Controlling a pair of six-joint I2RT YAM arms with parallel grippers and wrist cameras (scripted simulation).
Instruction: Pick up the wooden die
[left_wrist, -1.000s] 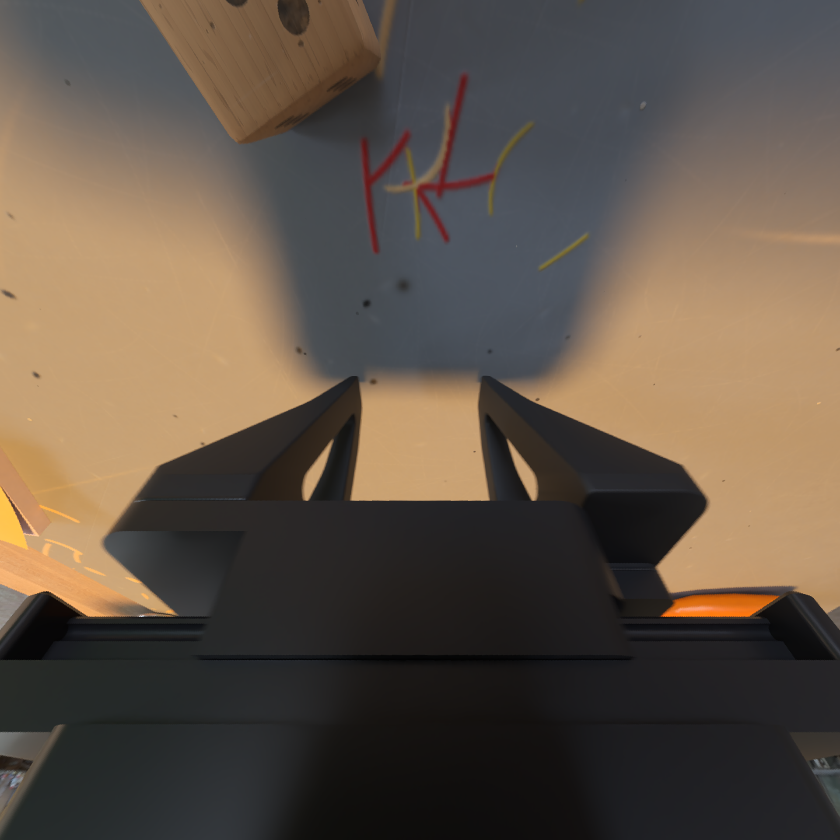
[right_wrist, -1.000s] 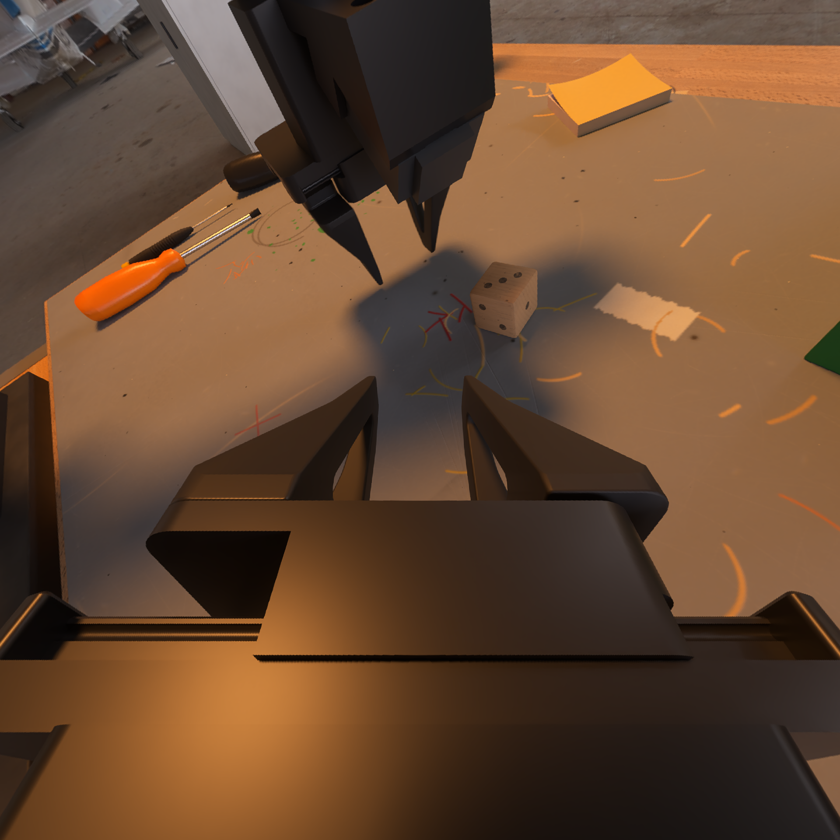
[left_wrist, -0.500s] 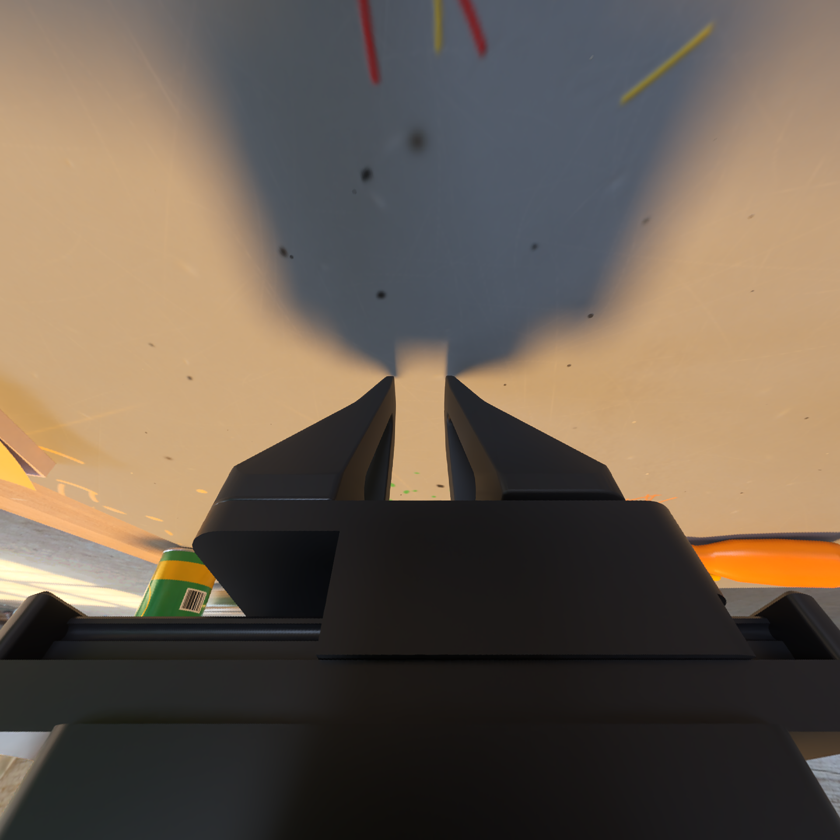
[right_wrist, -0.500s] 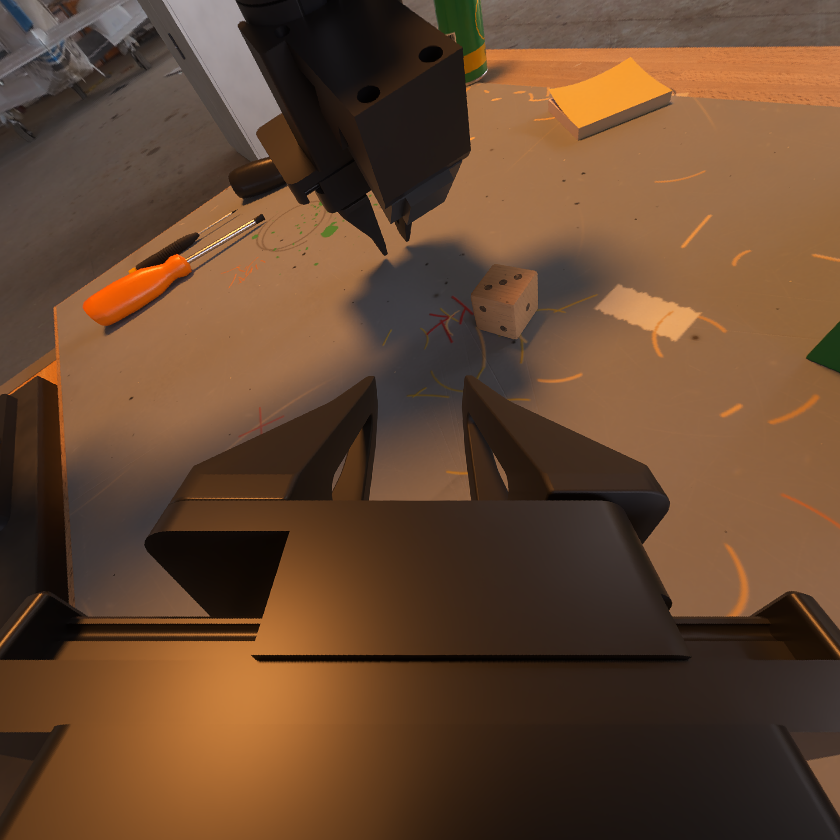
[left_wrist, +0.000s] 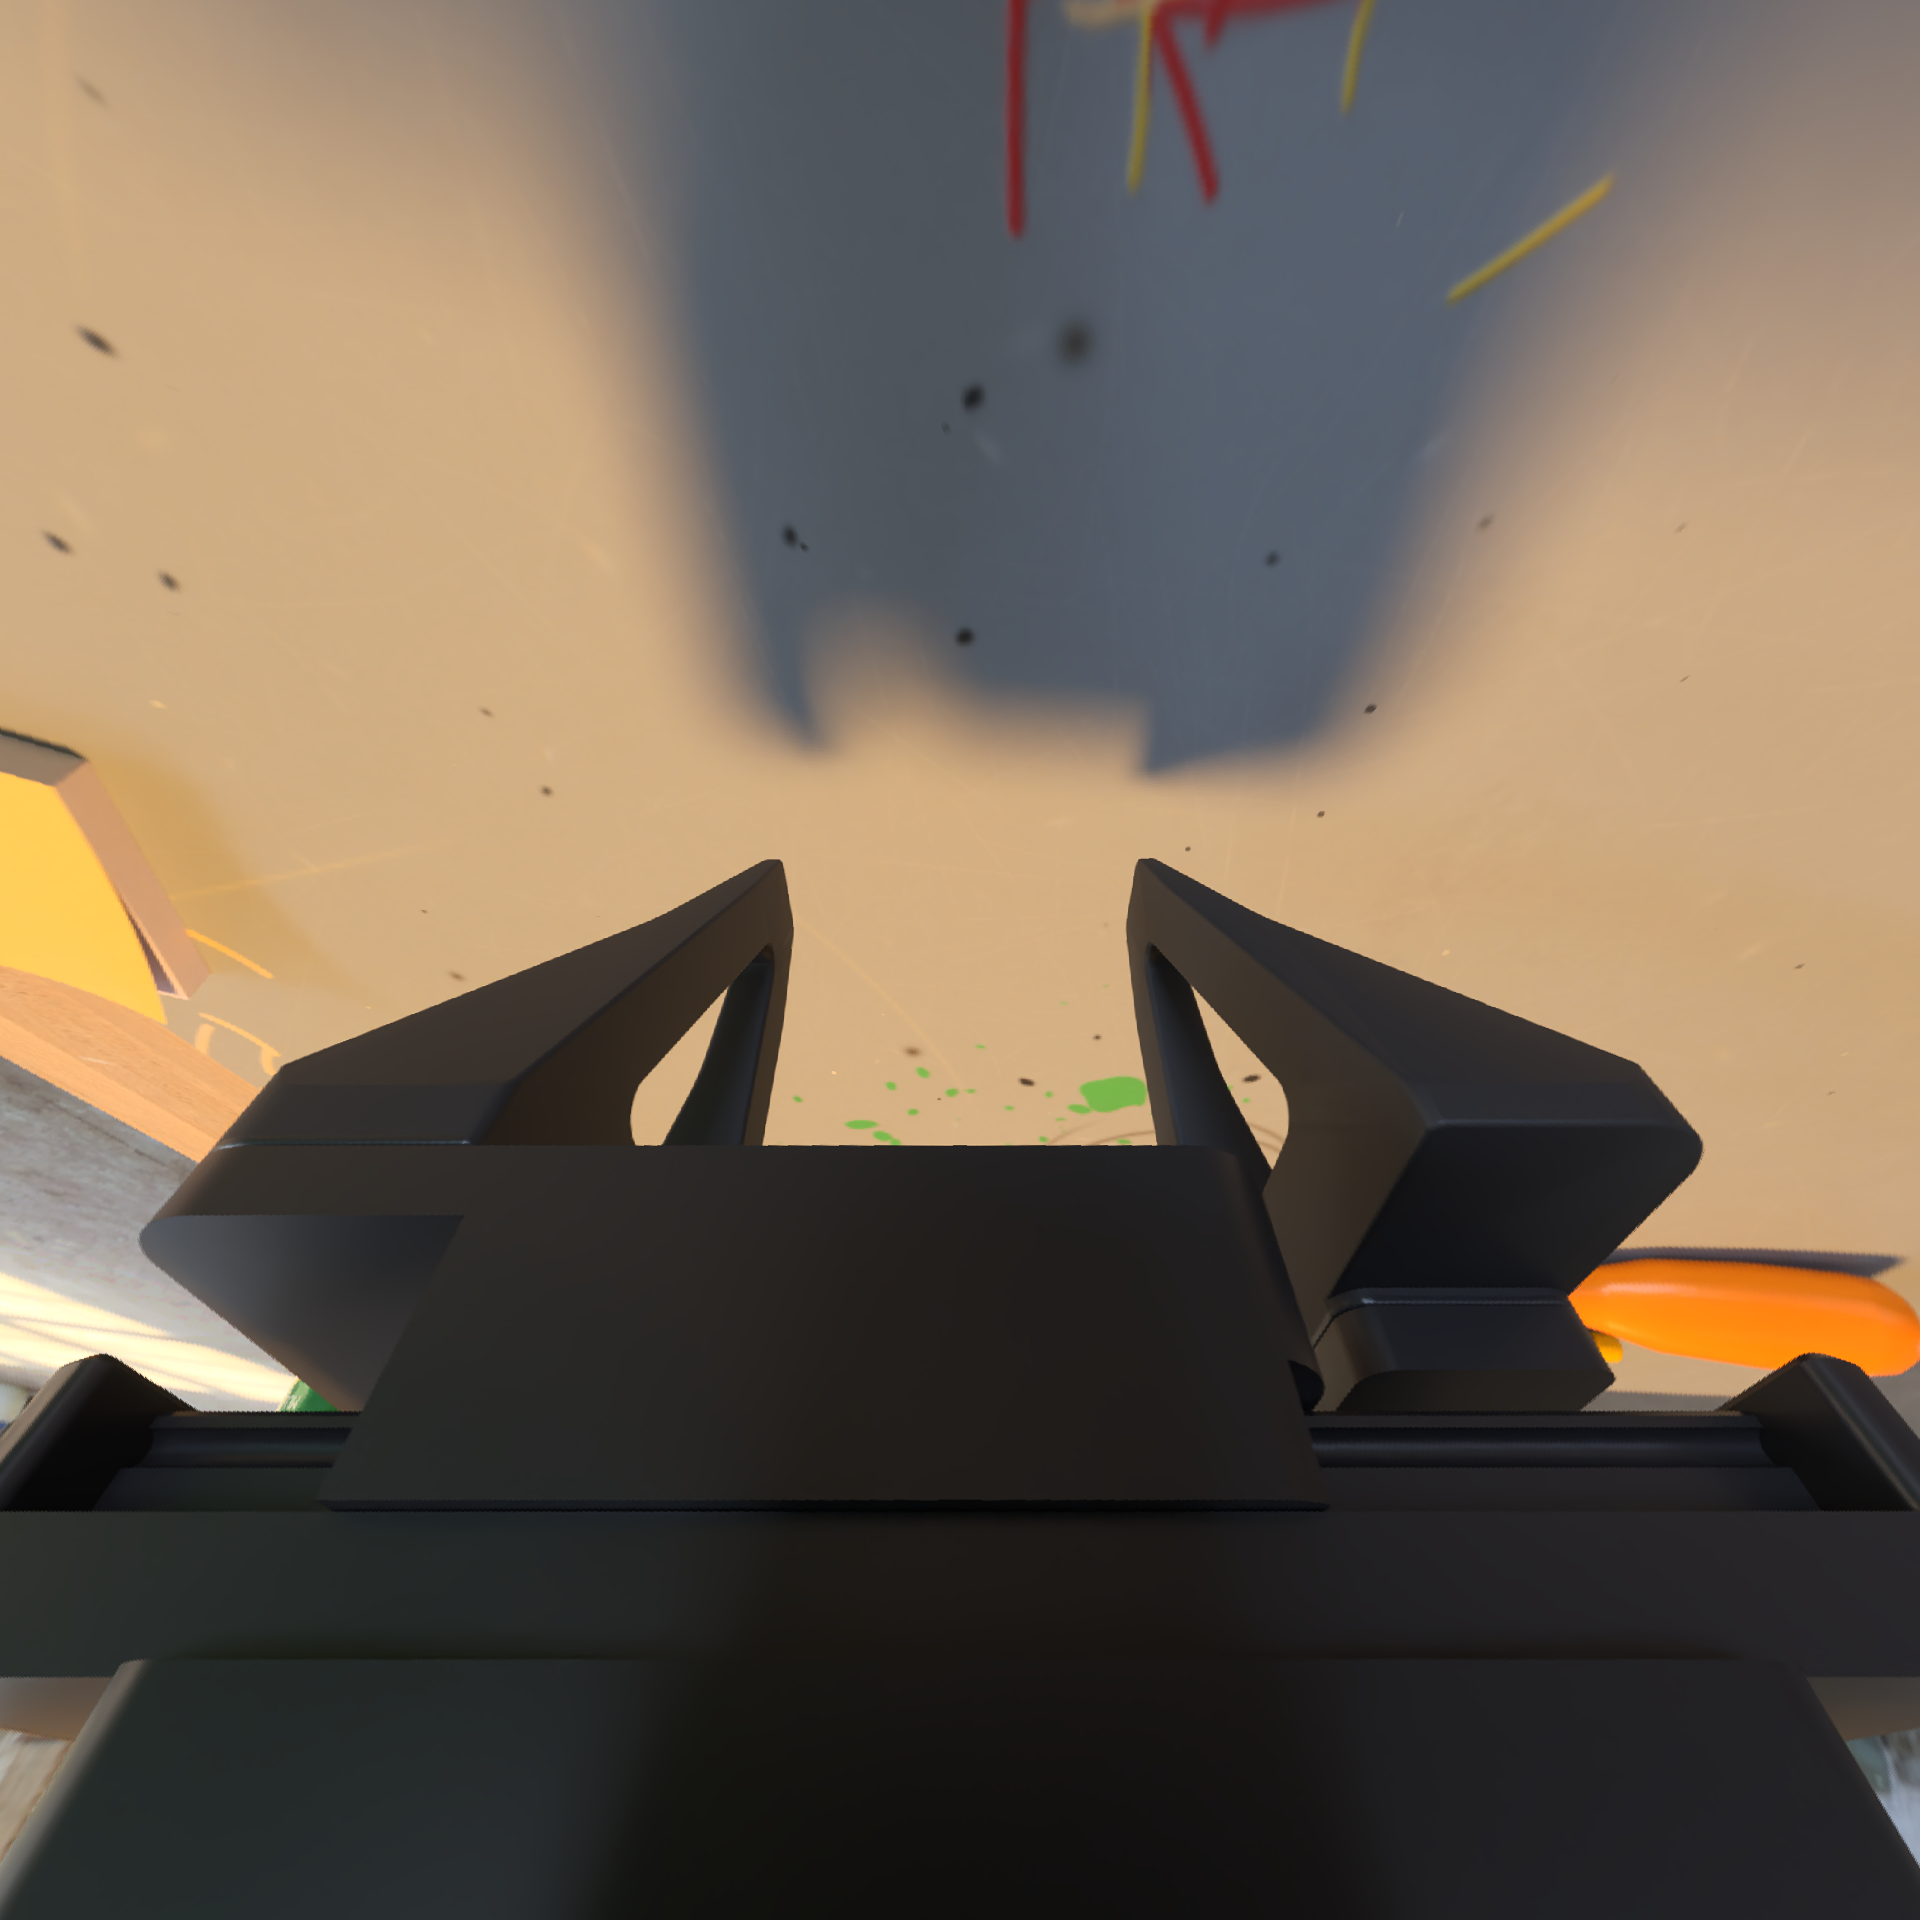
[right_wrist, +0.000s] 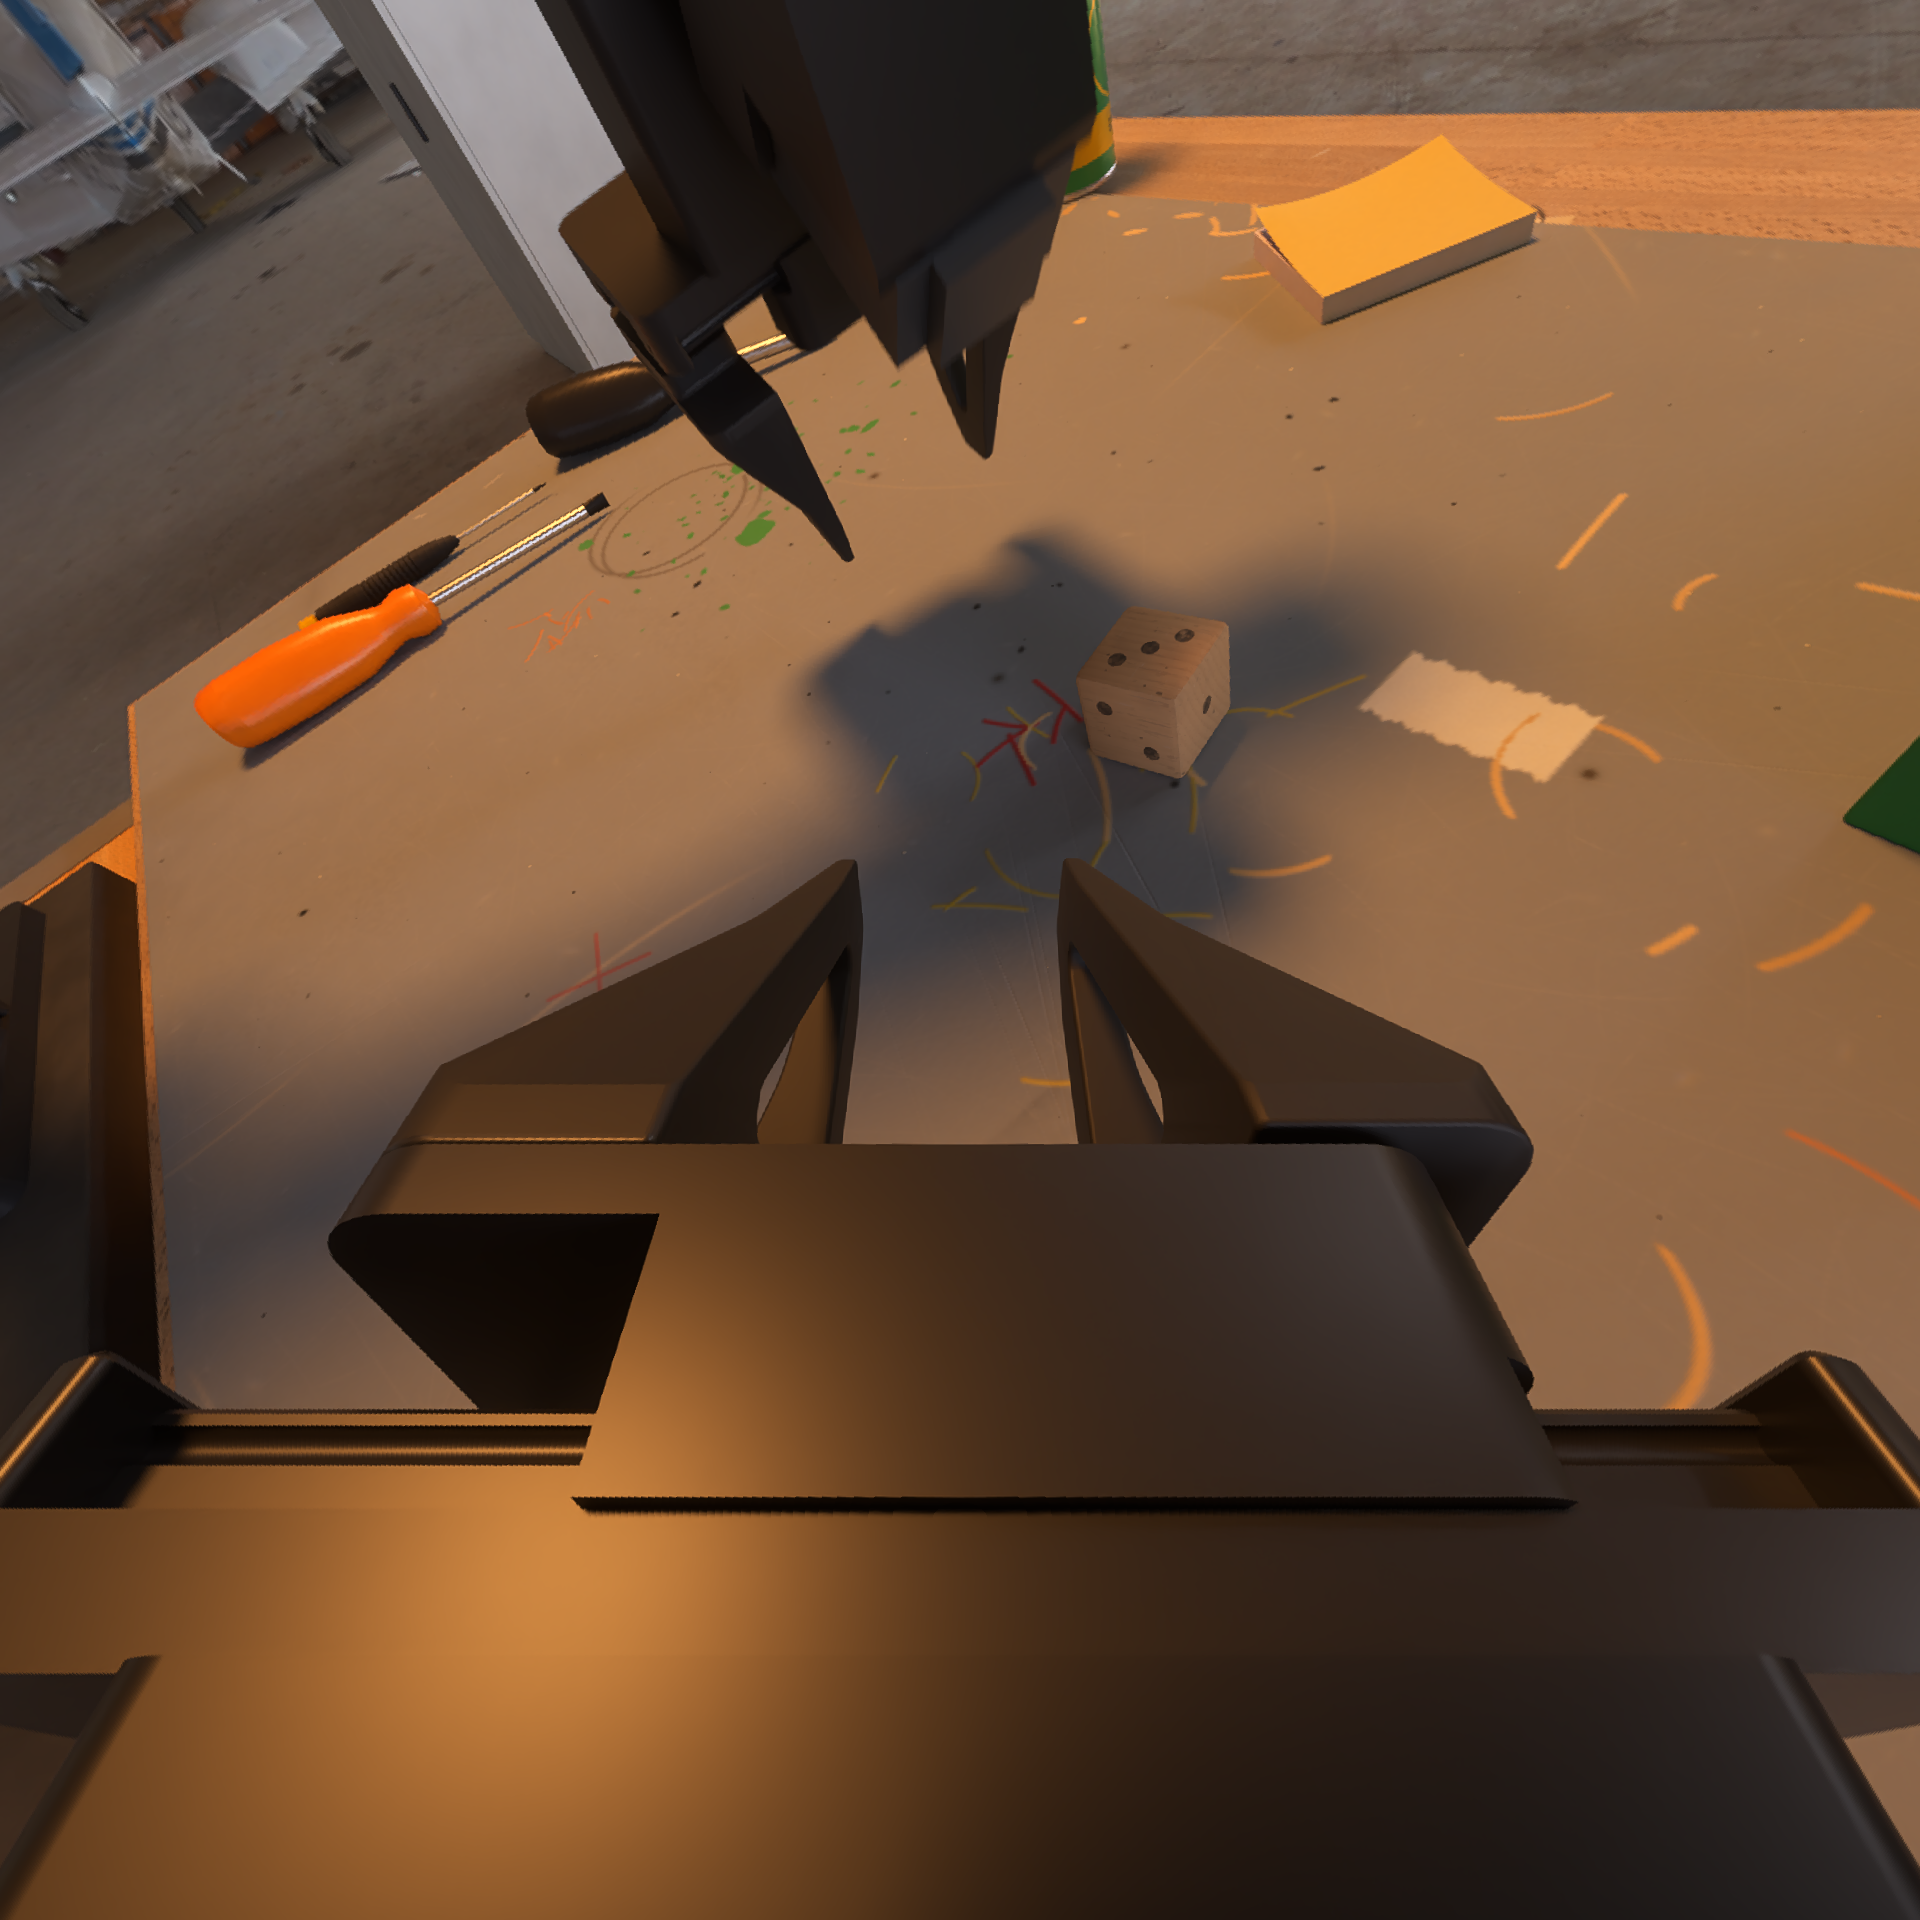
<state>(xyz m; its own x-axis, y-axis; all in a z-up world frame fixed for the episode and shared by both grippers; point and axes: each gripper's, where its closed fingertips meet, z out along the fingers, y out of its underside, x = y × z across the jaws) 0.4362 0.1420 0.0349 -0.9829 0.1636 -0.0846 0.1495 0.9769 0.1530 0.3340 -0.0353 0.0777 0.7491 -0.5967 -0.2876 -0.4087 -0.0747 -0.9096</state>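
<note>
The wooden die (right_wrist: 1153, 691) with dark pips sits on the grey mat, in the right wrist view a little right of centre, beside red and yellow scribbles (right_wrist: 1023, 732). It is out of the left wrist view. My left gripper (left_wrist: 961, 878) is open and empty above the mat; it also shows in the right wrist view (right_wrist: 914, 504), hanging to the left of the die and above it. My right gripper (right_wrist: 958, 878) is open and empty, nearer than the die and apart from it.
An orange-handled screwdriver (right_wrist: 317, 670) and a thin black one (right_wrist: 410, 571) lie at the left. A yellow pad of notes (right_wrist: 1392, 229) and a green can (right_wrist: 1096, 125) stand at the back. A white paper scrap (right_wrist: 1481, 717) lies right of the die. The mat's left edge (right_wrist: 135, 790) is near.
My left gripper closed its fingers half a second ago and has now opened wide again, having shifted away from the die toward the green paint specks. The die and my right gripper have not moved.
</note>
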